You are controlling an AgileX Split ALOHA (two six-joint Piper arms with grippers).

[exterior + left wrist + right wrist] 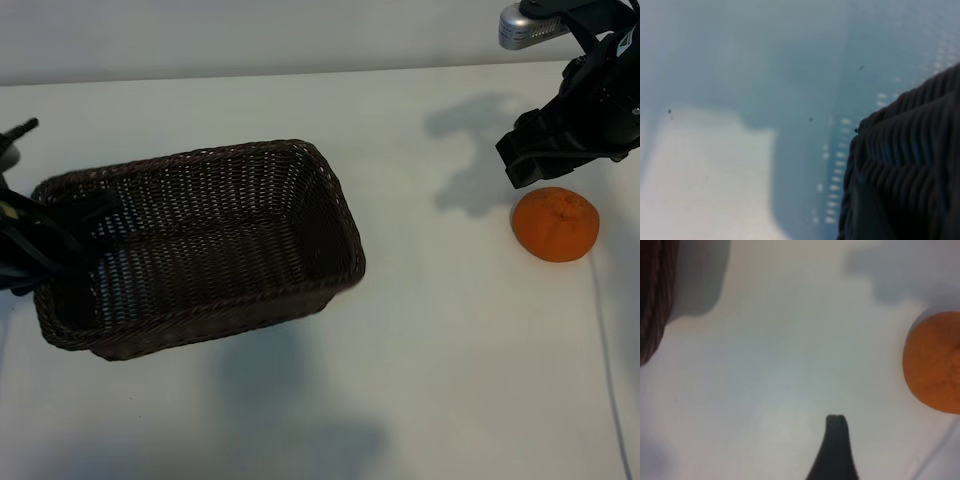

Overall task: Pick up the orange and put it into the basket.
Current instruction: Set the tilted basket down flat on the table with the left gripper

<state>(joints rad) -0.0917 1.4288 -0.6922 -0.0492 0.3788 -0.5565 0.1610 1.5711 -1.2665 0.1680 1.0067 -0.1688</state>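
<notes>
The orange (pixel 556 224) sits on the white table (pixel 450 350) at the far right, puckered top up, well apart from the basket (pixel 200 245), which lies empty at the left. My right gripper (pixel 535 150) hangs just beyond and to the left of the orange, above it, not touching; its jaws stand wide and hold nothing. In the right wrist view one dark fingertip (pixel 836 422) shows over bare table, with the orange (pixel 935 362) off to one side, so I judge the gripper not yet centred on the fruit.

Step in hand, as I judge it: moving the basket with my left gripper while the right arm waits. To do the pick well afterwards I should shift the right gripper until the orange lies between the fingers, descend to straddle its widest girth, then close gently, since the rounded skin may roll or slip out of an off-centre pinch.

My right arm reaches in from the upper right, wrist pitched steeply downward. My left gripper (pixel 40 240) is at the basket's left end, its jaws clasping the rim
</notes>
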